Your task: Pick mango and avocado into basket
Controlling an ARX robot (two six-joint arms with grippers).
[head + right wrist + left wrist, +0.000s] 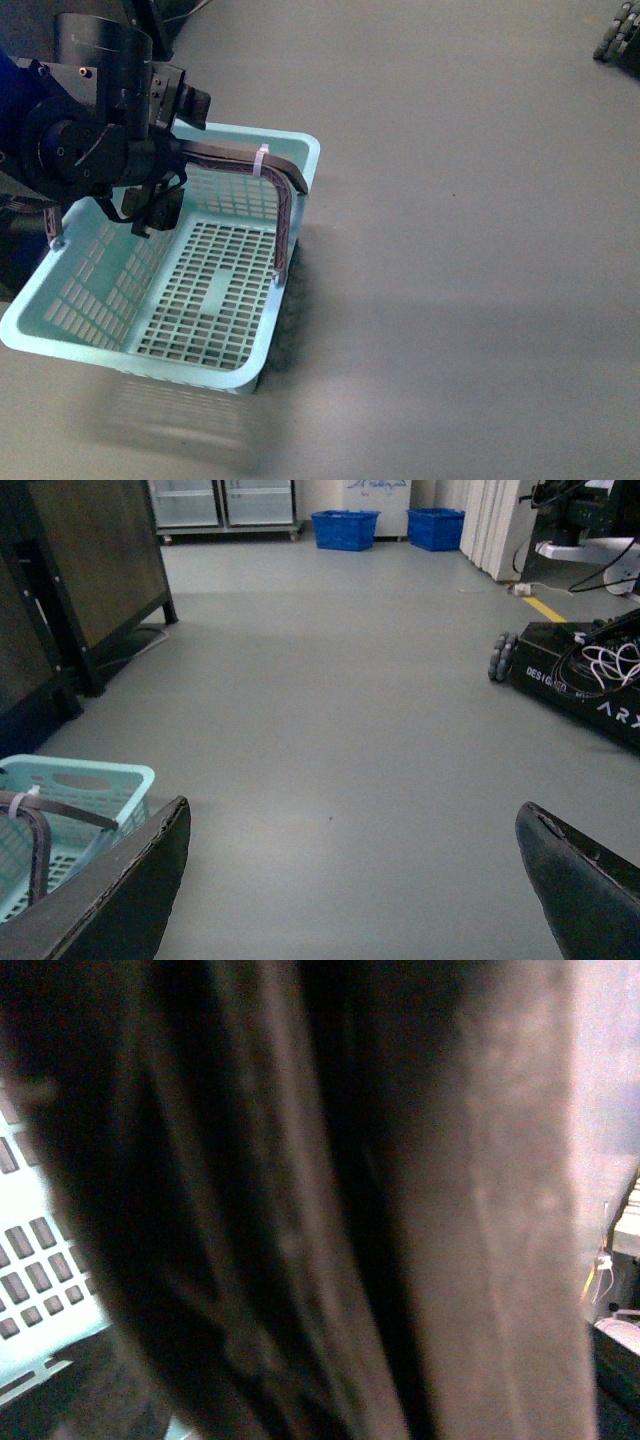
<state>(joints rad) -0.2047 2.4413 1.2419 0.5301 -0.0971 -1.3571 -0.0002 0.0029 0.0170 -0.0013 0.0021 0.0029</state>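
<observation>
The pale teal basket (200,290) is at the left of the front view, lifted above the grey floor with its shadow below it. It is empty. My left gripper (150,205) is shut on the basket's brown handle (285,200), which carries a white tie. In the left wrist view the brown handle (480,1210) fills the picture, blurred, with the basket's grid wall (30,1260) at one side. My right gripper (350,820) is open and empty over bare floor; the basket (70,810) shows beside one finger. No mango or avocado is in view.
A wheeled robot base (580,680) with cables stands on the floor; its wheel shows in the front view (620,35). Dark cabinets (80,580) and two blue crates (345,528) stand further off. Grey floor (460,250) spreads to the right of the basket.
</observation>
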